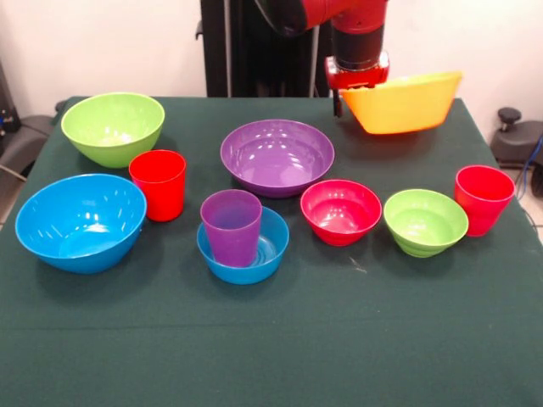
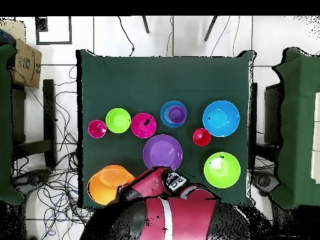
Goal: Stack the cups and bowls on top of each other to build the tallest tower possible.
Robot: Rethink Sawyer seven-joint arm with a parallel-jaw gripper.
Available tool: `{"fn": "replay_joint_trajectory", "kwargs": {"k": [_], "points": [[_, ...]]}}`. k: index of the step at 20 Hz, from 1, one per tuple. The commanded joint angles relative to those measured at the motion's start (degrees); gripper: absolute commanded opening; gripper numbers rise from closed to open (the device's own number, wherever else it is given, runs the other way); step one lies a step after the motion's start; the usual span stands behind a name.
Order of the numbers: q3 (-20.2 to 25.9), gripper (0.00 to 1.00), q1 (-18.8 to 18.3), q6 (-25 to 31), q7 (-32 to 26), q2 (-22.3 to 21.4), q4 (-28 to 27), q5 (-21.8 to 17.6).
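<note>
A: Yellow plastic: where is the large yellow bowl (image 1: pixel 405 103) found?

B: It is held tilted above the table (image 1: pixel 271 356) at the far edge, its rim clamped by the gripper (image 1: pixel 341 95).

A: And the smaller pieces?

B: The purple cup (image 1: pixel 231 226) is seen upright inside the small blue bowl (image 1: pixel 266 251).

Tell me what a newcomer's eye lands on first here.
The large yellow bowl hangs tilted in the air, held at its rim by the tool above the table's far right corner in the front view. Next, the purple cup standing inside the small blue bowl near the middle.
</note>
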Motion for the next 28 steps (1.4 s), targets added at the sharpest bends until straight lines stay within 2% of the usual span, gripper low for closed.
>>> {"fn": "replay_joint_trajectory", "kwargs": {"k": [1,5,7,9,18,23,28], "points": [[-0.84,1.00,0.99,-1.64,-1.53,2.50,-6.44,-4.73],[-0.83,1.00,0.79,-5.82,-0.88,2.91,-6.73,-6.15],[-0.19,1.00,0.13,-3.63,-1.13,2.92,-6.73,-5.28],[-1.47,1.00,1.11,-4.32,-0.01,1.99,-7.44,-5.35],[4.95,1.00,-4.76,2.51,-4.33,0.54,-5.62,-2.08],[10.29,1.00,-8.38,8.18,-5.53,-1.03,-6.09,3.15],[11.80,1.00,-9.24,8.15,-4.93,-0.75,-6.08,3.61]]}}
